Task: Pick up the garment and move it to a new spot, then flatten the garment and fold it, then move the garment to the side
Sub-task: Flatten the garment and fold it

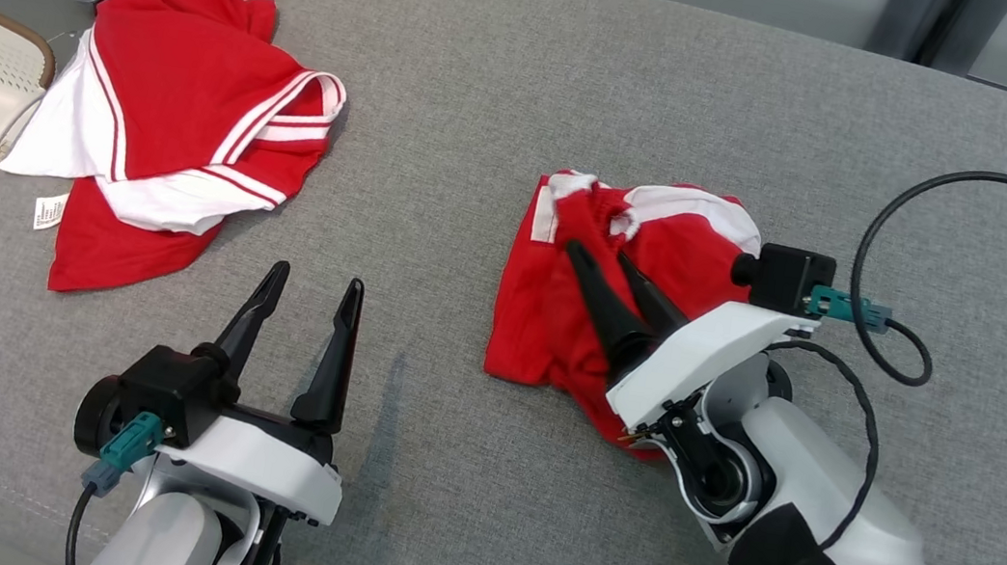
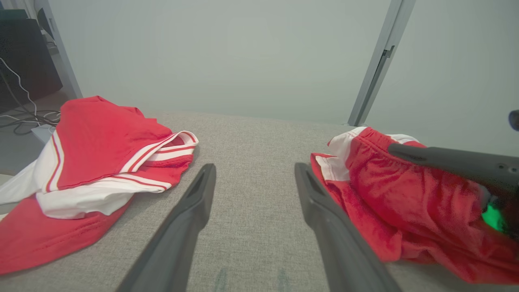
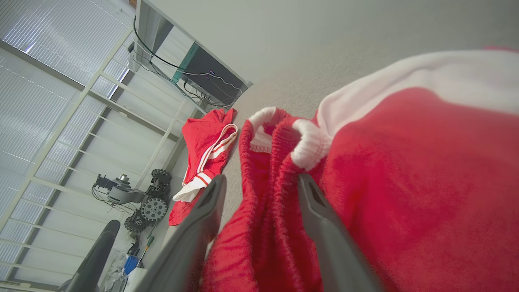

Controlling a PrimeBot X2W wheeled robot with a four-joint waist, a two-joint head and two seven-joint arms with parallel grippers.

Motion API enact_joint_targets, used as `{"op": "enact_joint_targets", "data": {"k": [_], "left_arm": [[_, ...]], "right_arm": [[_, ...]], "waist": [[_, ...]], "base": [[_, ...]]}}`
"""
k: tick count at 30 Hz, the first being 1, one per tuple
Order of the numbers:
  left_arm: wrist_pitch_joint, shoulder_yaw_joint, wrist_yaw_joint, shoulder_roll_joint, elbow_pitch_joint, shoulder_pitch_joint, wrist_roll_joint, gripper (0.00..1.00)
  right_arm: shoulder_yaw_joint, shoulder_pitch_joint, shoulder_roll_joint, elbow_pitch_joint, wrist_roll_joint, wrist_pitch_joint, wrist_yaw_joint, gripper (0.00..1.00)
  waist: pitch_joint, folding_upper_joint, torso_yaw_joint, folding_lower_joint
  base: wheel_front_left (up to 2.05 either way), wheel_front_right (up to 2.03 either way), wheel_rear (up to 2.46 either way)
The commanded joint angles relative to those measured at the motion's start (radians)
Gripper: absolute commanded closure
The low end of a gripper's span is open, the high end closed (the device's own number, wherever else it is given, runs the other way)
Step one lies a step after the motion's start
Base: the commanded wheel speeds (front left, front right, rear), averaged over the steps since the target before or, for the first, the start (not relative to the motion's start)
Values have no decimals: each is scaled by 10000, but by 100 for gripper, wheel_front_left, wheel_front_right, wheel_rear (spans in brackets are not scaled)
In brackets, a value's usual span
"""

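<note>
Right tool (image 1: 597,252), jaws parted around a waistband fold of the crumpled red garment (image 1: 537,326), centre right of frame. Left tool (image 1: 317,277) wide, empty. Relocation apparently done; flattening next needs edge grasps.

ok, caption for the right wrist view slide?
Right gripper, fingers parted around a bunched fold of the red garment on the grey surface.

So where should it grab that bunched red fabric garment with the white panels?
Probably the gathered ruffled ridge of the red garment, from above: it stands up off the grey cushion, and the right gripper sits open astride it.
</note>
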Motion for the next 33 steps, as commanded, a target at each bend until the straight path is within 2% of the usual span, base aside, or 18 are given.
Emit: {"op": "enact_joint_targets", "data": {"k": [1,7,12,15,17,23,24,29,33], "left_arm": [[-42,70,-48,24,21,-127,97,0],[-42,268,-155,-65,81,-90,266,0],[-42,412,-218,-73,122,25,381,0],[-42,489,-228,-52,147,102,426,0],[-42,553,-219,-16,147,129,437,0],[-43,743,-118,113,92,161,466,0],[-43,743,-118,113,92,161,466,0],[-43,950,-1,201,-10,243,441,0],[-41,1075,95,291,-107,339,428,0]], "right_arm": [[101,-159,-5,-71,8,-124,26,0],[989,-190,-83,-708,-131,-565,25,0],[1613,-285,-500,-1459,-716,-1259,25,0],[1458,-267,-944,-1779,-1411,-1615,25,0],[1038,-114,-1159,-1911,-2065,-1706,25,0],[-1788,1200,-1396,-3072,-4635,-1705,23,0],[-1788,1200,-1396,-3072,-4635,-1705,23,0],[-3660,2494,-1375,-3813,-6406,-1708,23,0],[-4835,3333,-1285,-4171,-7289,-1698,23,0]], "waist": [[3,0,-26,0],[-53,0,-242,0],[-170,0,-480,0],[-266,0,-648,0],[-316,0,-768,0],[-405,0,-1088,0],[-405,0,-1088,0],[-479,0,-1273,0],[-542,0,-1404,0]], "base": [[0,0,0],[0,0,0],[0,0,0],[0,0,0],[0,0,0],[0,0,0],[0,0,0],[0,0,0],[0,0,0]]}}
